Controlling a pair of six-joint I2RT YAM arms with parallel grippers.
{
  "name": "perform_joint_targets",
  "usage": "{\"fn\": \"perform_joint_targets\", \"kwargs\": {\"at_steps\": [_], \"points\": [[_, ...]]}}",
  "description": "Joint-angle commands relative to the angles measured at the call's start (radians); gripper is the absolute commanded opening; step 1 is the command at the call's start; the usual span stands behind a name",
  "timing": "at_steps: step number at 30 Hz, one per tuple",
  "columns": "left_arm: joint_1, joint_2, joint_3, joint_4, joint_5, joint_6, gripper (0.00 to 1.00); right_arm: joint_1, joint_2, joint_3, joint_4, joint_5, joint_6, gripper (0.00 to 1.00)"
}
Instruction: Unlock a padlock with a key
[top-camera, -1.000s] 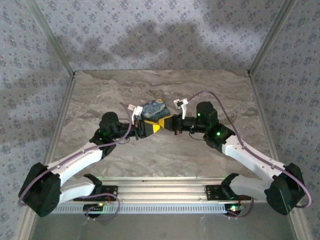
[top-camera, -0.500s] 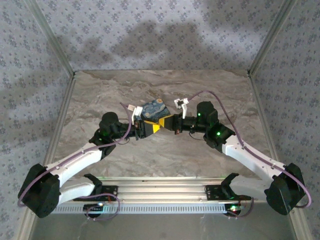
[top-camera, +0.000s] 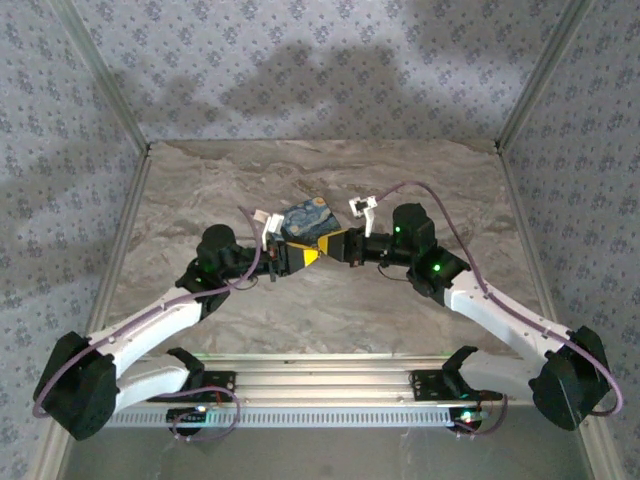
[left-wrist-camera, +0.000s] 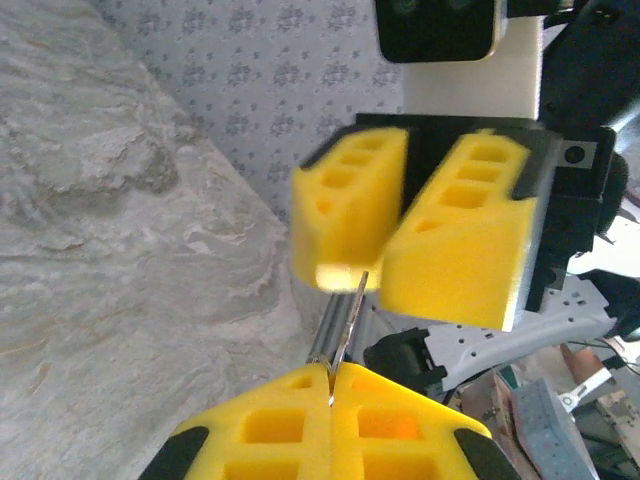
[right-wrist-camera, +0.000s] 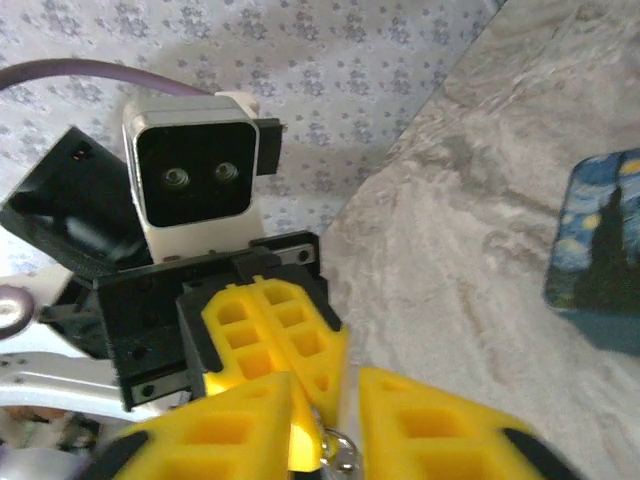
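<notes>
My two grippers meet tip to tip above the middle of the table. The left gripper (top-camera: 297, 257) (left-wrist-camera: 333, 372) is shut on the thin metal key (left-wrist-camera: 342, 325), whose blade stands up out of its yellow pads. The right gripper (top-camera: 336, 246) (right-wrist-camera: 335, 405) faces it with its jaws parted. In the right wrist view the key's ring (right-wrist-camera: 342, 455) sits in that gap, close to the right-hand pad. A blue box with a starry-night print (top-camera: 306, 221) (right-wrist-camera: 600, 250) lies just behind the grippers. No shackle shows on it.
The marble-patterned table (top-camera: 330, 310) is walled by patterned panels at the back and sides, with metal frame posts (top-camera: 110, 90) at the corners. Both arm bases stand on the aluminium rail (top-camera: 320, 385) at the near edge.
The left gripper has closed fully on the key. The right gripper's jaws have come apart from it. Neither arm has shifted noticeably.
</notes>
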Motion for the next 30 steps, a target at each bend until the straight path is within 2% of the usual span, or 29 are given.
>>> {"fn": "perform_joint_targets", "kwargs": {"at_steps": [1, 2, 6, 11, 13, 17, 21, 25, 30], "points": [[0.017, -0.028, 0.003, -0.125, -0.053, 0.064, 0.0, -0.012, 0.01, 0.027, -0.096, 0.071, -0.008, 0.42], [0.03, -0.03, -0.013, -0.127, -0.061, 0.056, 0.0, -0.016, 0.02, 0.033, -0.124, 0.094, -0.008, 0.48], [0.1, -0.054, -0.082, -0.138, -0.098, 0.027, 0.0, -0.049, 0.08, 0.083, -0.291, 0.205, -0.008, 0.56], [0.196, -0.127, -0.091, -0.383, -0.272, 0.063, 0.0, -0.131, 0.248, 0.198, -0.535, 0.374, -0.008, 0.57], [0.259, -0.136, -0.102, -0.451, -0.325, 0.046, 0.0, -0.161, 0.319, 0.252, -0.548, 0.397, -0.051, 0.57], [0.383, -0.102, -0.122, -0.477, -0.353, 0.024, 0.0, -0.185, 0.482, 0.376, -0.531, 0.416, -0.105, 0.58], [0.424, -0.008, -0.088, -0.48, -0.385, 0.066, 0.0, -0.198, 0.675, 0.582, -0.585, 0.394, -0.17, 0.6], [0.437, 0.116, -0.036, -0.46, -0.396, 0.096, 0.0, -0.218, 0.831, 0.72, -0.617, 0.326, -0.19, 0.53], [0.436, 0.24, 0.013, -0.404, -0.429, 0.098, 0.0, -0.223, 0.906, 0.753, -0.591, 0.256, -0.179, 0.37]]}}
